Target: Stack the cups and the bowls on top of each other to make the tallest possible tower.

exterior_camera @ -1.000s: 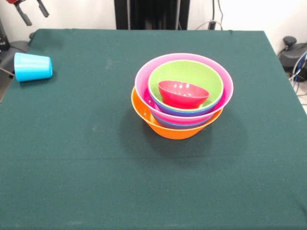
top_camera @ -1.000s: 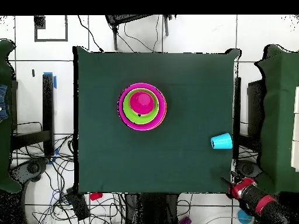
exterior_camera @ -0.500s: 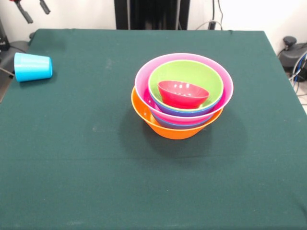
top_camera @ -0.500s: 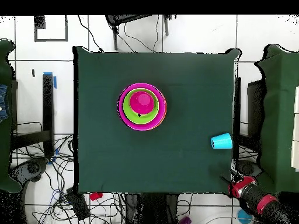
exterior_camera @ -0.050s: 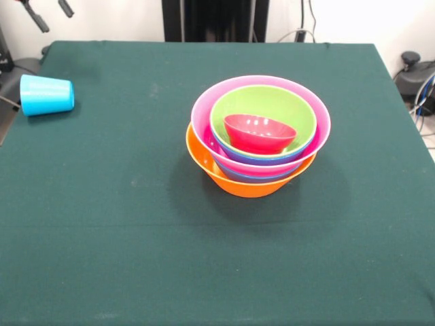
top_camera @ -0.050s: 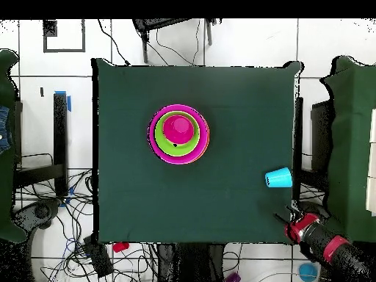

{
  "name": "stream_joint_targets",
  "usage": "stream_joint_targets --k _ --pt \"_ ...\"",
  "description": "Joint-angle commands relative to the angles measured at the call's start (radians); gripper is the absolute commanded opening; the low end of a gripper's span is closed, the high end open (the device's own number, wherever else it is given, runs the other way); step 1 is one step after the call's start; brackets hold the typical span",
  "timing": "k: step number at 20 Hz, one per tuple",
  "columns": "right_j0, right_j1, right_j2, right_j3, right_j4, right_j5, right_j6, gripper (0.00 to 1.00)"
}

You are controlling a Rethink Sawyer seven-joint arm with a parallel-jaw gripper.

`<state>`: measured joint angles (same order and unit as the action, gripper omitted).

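Green-clothed table carries everything. Gripper hangs off table corner, fingers spread, holding nothing. Light-blue cup just beside it at same edge, on its side, axis square to that edge. Nested bowls well apart, mid-table.

Bench largely open. Obstacles: the nested bowls standing near centre, and a light-blue cup lying on its side at one bench edge. Wide clear cloth lies between them. End effector hangs off the bench corner, near the cup.
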<state>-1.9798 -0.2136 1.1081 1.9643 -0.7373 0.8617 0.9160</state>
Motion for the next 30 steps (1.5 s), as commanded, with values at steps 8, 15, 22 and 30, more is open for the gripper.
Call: stream_joint_targets --k 8,15,22,30 --pt "0.167 0.071 -0.004 -0.207 0.022 0.137 -0.365 1.0" --pt "0.21 0.078 -0.015 -0.28 0.026 0.132 -0.345 1.0" --pt "0.228 0.101 -0.005 -0.326 0.017 0.097 -0.361 1.0" --pt "0.256 0.146 0.001 -0.376 0.039 0.108 -0.35 1.0"
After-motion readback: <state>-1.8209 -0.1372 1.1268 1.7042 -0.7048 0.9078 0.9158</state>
